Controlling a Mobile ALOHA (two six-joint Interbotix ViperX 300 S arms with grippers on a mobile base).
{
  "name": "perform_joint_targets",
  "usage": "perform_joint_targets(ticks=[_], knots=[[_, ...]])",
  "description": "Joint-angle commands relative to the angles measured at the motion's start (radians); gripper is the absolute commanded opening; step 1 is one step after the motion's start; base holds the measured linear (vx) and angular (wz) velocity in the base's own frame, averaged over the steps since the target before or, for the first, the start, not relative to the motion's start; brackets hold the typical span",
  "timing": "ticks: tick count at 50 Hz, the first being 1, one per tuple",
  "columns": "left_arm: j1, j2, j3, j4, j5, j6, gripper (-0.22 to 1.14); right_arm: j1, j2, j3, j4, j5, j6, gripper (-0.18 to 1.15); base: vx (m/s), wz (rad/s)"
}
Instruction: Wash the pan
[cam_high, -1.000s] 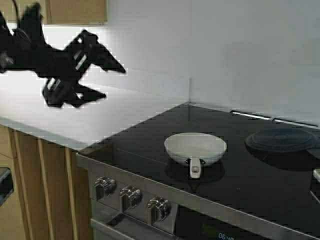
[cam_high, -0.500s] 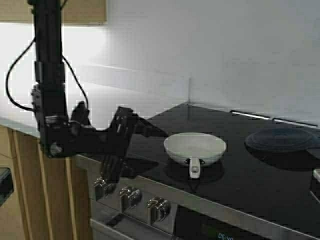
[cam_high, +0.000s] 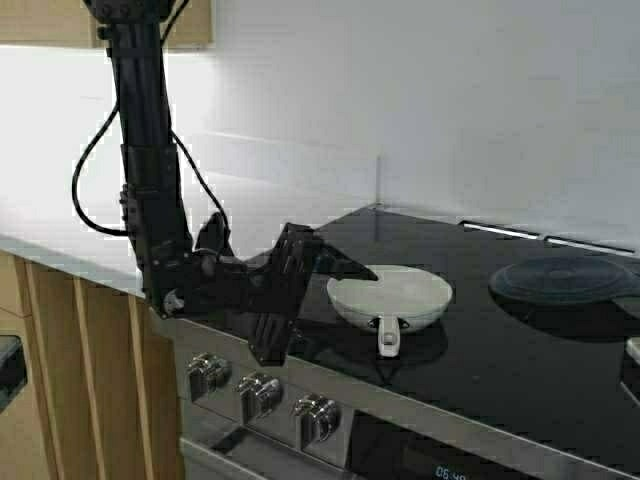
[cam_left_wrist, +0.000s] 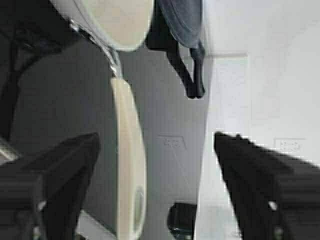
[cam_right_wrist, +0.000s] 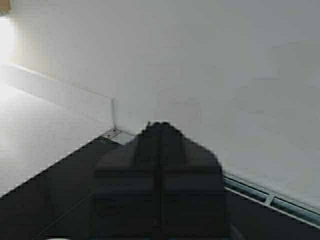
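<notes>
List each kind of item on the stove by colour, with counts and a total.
White pan: 1
Dark round pan: 1
Silver control knobs: 3
Total: 5

Black glass cooktop (cam_high: 480, 350), centre to lower right. Dark round pan (cam_high: 562, 280), right edge, flat on it. Three metal knobs (cam_high: 262, 395), lower left. White counter (cam_high: 80, 215), left. Wooden cabinet fronts (cam_high: 70, 390), lower left.
</notes>
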Motion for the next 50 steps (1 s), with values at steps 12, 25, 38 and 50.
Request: perform_joint_targets(ticks=[12,25,38,50], knots=[[-0.023,0.037,-0.1,-0.002,0.035,-0.057,1.01,0.002,0.012,-0.012,0.0,-0.005,0.0,0.06,0.0,0.0],[-0.052,0.067,-0.161,-0.005,0.071,-0.091,1.01,0.002,0.014,-0.011,-0.002,-0.005,0.0,0.06,0.0,0.0],[-0.084,0.084,-0.213,-0.018,0.084,-0.106,1.01,0.0,0.014,-0.012,-0.002,-0.005,0.0,0.06,0.0,0.0],[-0.107,0.101,-0.25,-0.031,0.092,-0.135,1.01,0.002,0.014,-0.011,-0.002,-0.005,0.002,0.06,0.0,0.0]])
